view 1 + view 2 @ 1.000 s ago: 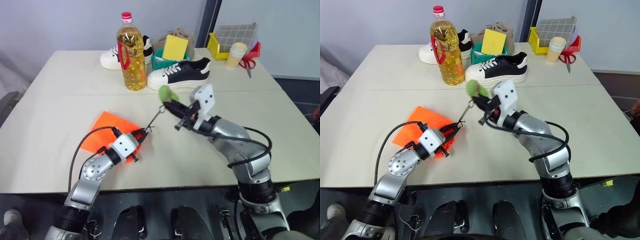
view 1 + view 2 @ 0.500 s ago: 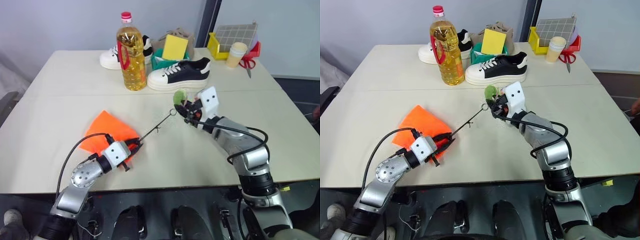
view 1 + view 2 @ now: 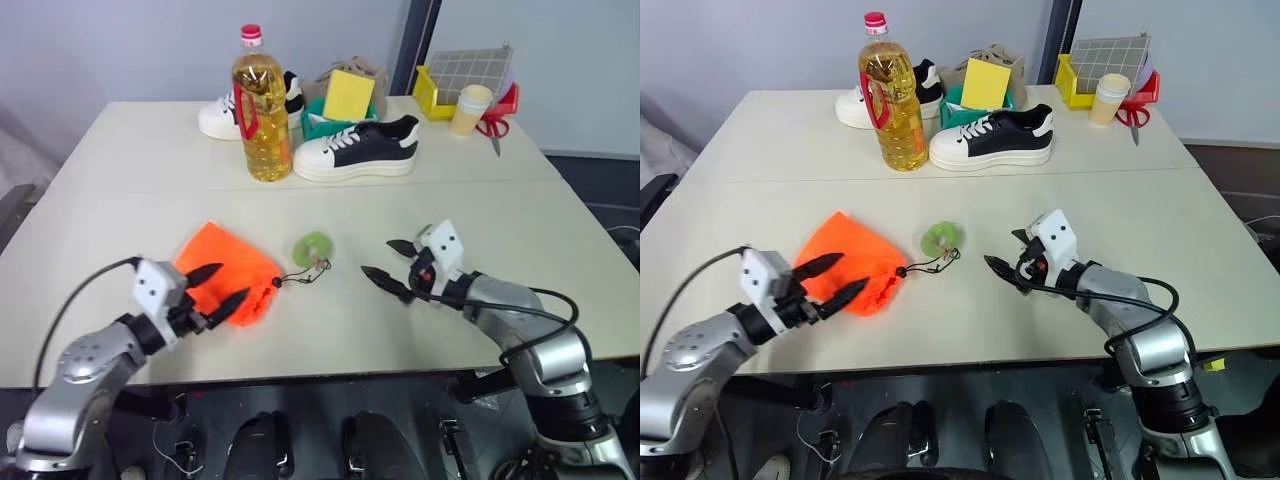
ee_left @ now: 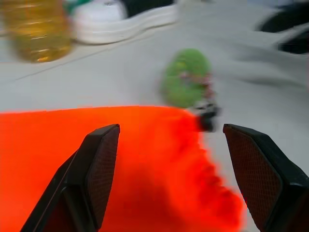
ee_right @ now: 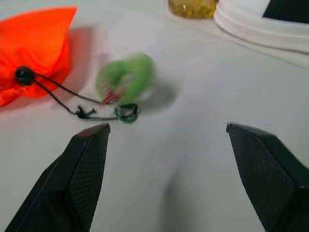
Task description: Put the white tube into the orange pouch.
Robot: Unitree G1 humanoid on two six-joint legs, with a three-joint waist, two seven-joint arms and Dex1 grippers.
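A pale beige table [image 3: 120,180] stands before a grey wall. Nearest, the left gripper [image 3: 214,288] hovers low and roughly level beside the orange pouch [image 3: 222,270], fingers spread, holding nothing. The pouch lies cinched shut, looks soft and light, and is best pinched at its gathered mouth or dark cord [image 5: 58,96]. The green tag [image 3: 314,245] rests just beside it. The right gripper [image 3: 392,262], released, points toward the tag. The white tube cannot be made out. Farther back stand an oil bottle [image 3: 262,105] and shoes [image 3: 358,147].
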